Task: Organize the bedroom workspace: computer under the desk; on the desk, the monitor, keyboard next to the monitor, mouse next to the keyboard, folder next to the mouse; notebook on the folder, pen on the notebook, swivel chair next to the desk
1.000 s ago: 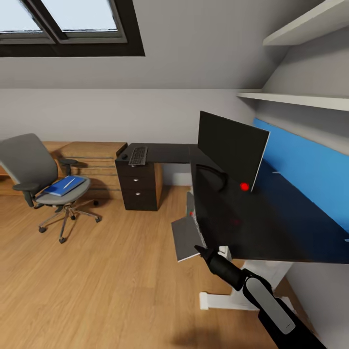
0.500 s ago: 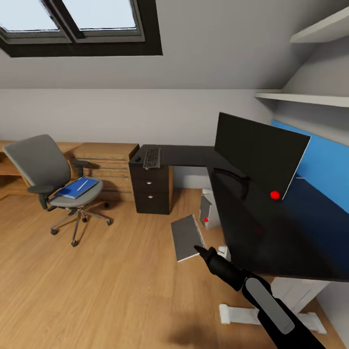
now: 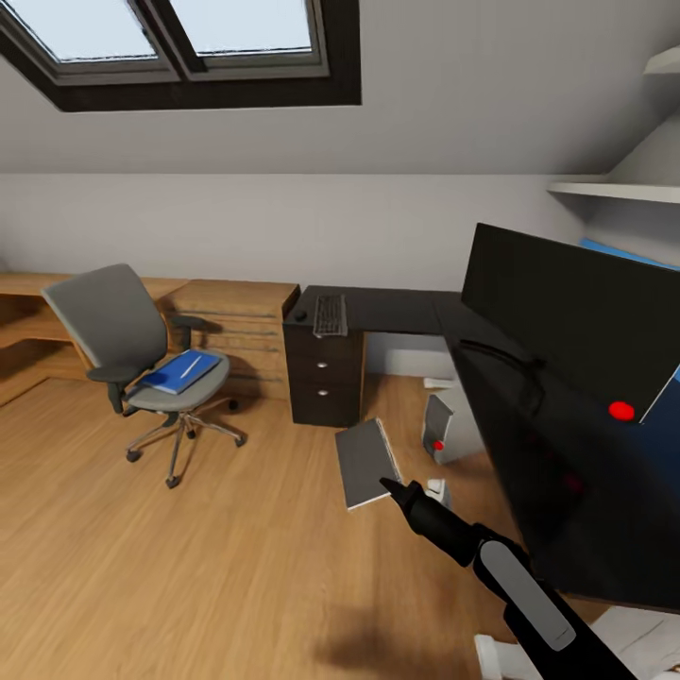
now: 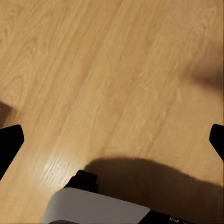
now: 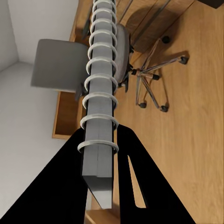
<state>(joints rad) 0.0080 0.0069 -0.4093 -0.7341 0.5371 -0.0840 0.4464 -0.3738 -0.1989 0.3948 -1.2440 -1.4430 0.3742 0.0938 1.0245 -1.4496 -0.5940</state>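
— What is the right gripper [image 5: 100, 154] holding?

— The notebook [image 3: 366, 463], a thin grey spiral-bound booklet. In the right wrist view both dark fingers [image 5: 135, 177] press against its wire-bound spine [image 5: 100, 93], one on each side. In the head view it is held above the wood floor [image 3: 189, 567], just in front of the desk [image 3: 406, 312].

— And the left gripper [image 4: 112, 140]?

— Spread wide. Its two dark fingertips [image 4: 9, 142] sit at opposite edges of the left wrist view, with bare floor between them.

— Where are the other things?

— The monitor [image 3: 576, 335] stands on the glossy black desk top at the right, a red dot at its lower corner. The keyboard [image 3: 329, 314] lies on the far wing above the drawer unit [image 3: 326, 378], with the mouse [image 3: 300, 315] just beside it. The computer [image 3: 450, 428] stands on the floor under the desk. The swivel chair [image 3: 142, 354] is well apart from the desk, near the low wooden shelving [image 3: 236, 321]. The blue folder [image 3: 181, 371] lies on its seat, and a thin pale pen [image 3: 192, 364] rests on the folder.
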